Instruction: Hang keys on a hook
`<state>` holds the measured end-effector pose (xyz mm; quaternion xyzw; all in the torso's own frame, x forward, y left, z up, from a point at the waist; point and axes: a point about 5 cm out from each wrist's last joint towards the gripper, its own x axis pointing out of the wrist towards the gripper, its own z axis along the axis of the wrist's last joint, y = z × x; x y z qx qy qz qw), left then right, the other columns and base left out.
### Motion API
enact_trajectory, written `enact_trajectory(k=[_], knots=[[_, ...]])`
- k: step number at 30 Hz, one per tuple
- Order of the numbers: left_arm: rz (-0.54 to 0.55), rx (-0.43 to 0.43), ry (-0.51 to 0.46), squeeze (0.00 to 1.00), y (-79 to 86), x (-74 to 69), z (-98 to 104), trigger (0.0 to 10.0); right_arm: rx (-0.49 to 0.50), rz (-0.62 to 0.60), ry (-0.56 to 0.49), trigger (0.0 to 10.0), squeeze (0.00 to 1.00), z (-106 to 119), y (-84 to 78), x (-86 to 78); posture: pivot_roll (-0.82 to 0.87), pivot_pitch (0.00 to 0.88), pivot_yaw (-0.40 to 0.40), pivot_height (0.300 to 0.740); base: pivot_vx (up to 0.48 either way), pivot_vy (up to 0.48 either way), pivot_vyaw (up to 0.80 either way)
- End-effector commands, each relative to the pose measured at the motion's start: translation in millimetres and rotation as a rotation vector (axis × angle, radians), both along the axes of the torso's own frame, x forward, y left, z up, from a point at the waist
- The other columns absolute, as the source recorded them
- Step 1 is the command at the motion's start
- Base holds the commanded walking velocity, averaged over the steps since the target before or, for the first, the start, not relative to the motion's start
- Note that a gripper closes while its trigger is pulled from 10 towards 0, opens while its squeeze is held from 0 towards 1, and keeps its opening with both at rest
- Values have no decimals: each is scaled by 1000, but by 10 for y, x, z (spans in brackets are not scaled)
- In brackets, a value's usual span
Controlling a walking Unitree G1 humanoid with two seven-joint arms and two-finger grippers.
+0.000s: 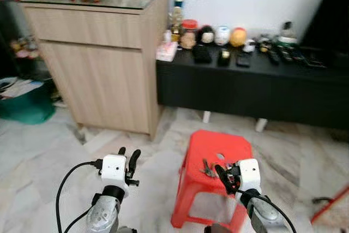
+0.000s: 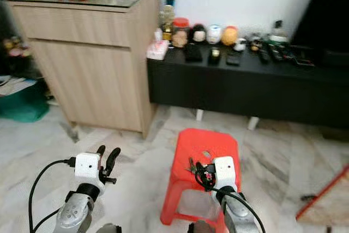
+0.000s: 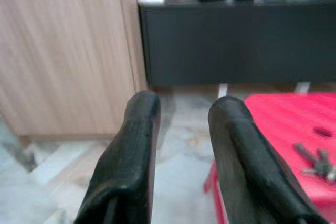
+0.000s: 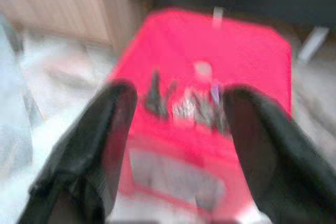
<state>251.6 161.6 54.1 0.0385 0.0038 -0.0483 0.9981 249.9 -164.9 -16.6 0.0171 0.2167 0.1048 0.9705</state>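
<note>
— How wide is your right gripper (image 4: 176, 129)?

— Its black fingers are spread apart, holding nothing, above the red plastic stool (image 1: 229, 148).

— And the keys?

— The bunch of metal keys (image 4: 184, 100) lies on the stool top, just ahead between them. My left gripper (image 1: 128, 159) hangs open too.

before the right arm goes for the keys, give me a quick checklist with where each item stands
1. Keys lie free on the red stool: ok.
2. Right pincer open, fingers spread either side of the keys: ok.
3. Right pincer down at the keys: not ok, it hangs short of them.
4. Left pincer away from the stool, over the floor: ok.
5. Hook to hang the keys on located: cannot tell.
6. Sharp right wrist picture: not ok, blurred.
</note>
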Motion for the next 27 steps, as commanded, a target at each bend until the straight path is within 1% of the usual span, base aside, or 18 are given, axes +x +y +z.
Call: enact_trajectory(k=[1, 12, 14, 15, 17, 19, 27], knots=[[15, -17, 23, 0, 2, -30, -47, 10000, -3, 14, -31, 10000, 0, 84, 21, 106, -53, 0, -53, 641, 0, 0, 0], [12, -19, 21, 0, -18, -1, -45, 10000, -2, 10, -26, 10000, 0, 65, 30, 93, -54, 0, -52, 641, 0, 0, 0], [12, -19, 21, 0, -20, 1, -44, 10000, -5, 6, -9, 10000, 0, 52, 26, 96, -54, 0, -52, 641, 0, 0, 0], [11, -20, 21, 0, -21, 2, -44, 10000, -14, 2, 24, 10000, 0, 25, 24, 98, -54, 0, -52, 641, 0, 0, 0], [11, -20, 20, 0, -22, 4, -44, 10000, -9, 11, 14, 10000, 0, 29, 39, 102, -55, 0, -53, 626, 0, 0, 0], [12, -20, 19, 0, -22, 8, -42, 10000, 0, 8, -22, 10000, 0, 64, 41, 110, -54, 0, -53, 612, 0, 0, 0], [7, -21, 22, 0, -28, 11, -47, 10000, 0, -8, -31, 10000, 0, 72, 23, 111, -53, 0, -53, 612, 0, 0, 0]])
